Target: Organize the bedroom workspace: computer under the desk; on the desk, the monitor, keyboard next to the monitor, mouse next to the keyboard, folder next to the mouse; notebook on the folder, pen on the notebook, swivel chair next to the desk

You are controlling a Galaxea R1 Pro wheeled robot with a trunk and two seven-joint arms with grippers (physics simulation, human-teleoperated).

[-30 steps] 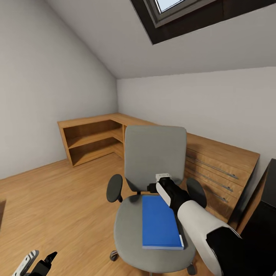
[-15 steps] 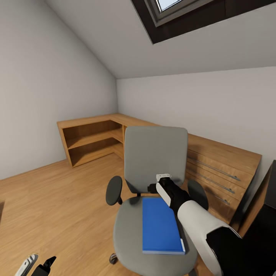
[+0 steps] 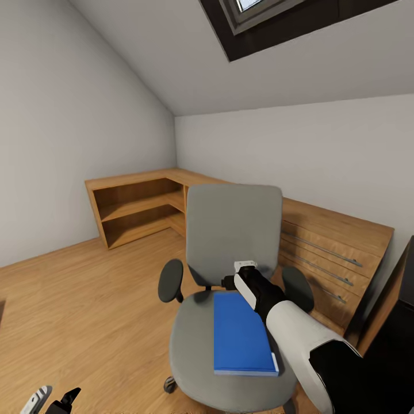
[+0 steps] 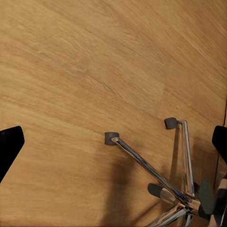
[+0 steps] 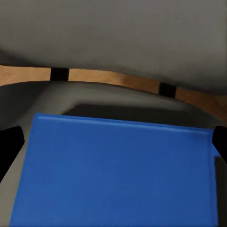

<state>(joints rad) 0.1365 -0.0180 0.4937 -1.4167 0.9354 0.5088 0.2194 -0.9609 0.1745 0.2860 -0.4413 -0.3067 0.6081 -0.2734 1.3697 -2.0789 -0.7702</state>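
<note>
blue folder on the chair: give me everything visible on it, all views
The folder is a flat, plain blue rectangle with a thin pale edge along its near side, closed, with no label visible. It lies flat on the gray seat of the swivel chair, toward the seat's right half, long side running from the backrest to the front. In the right wrist view it sits just below the right gripper, whose open fingers flank it without touching. Only the seat touches it.
</note>
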